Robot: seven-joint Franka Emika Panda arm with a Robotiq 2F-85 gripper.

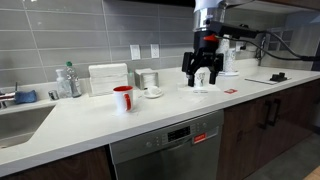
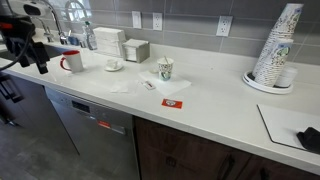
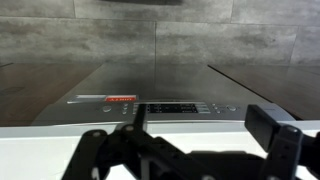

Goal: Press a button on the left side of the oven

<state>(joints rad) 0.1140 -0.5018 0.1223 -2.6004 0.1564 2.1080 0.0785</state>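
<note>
The oven [image 1: 165, 155] is a stainless-steel appliance built in under the white counter and shows in both exterior views [image 2: 95, 125]. Its narrow top control strip [image 3: 175, 107] carries a small black display [image 3: 120, 99] and rows of small buttons. My gripper [image 1: 202, 72] hangs above the counter's front part, over the oven, also seen at the left edge of an exterior view [image 2: 25, 45]. In the wrist view the gripper [image 3: 200, 128] is open and empty. Its two fingers frame the control strip from above the counter edge, not touching it.
A red-and-white mug [image 1: 123, 98], a white napkin box [image 1: 108, 78] and a saucer with a cup stand on the counter. A paper cup [image 2: 165, 68], a red card [image 2: 172, 102] and a stack of cups [image 2: 275, 50] lie further along. A sink [image 1: 15, 125] is at one end. Dark wood cabinets [image 1: 270, 125] flank the oven.
</note>
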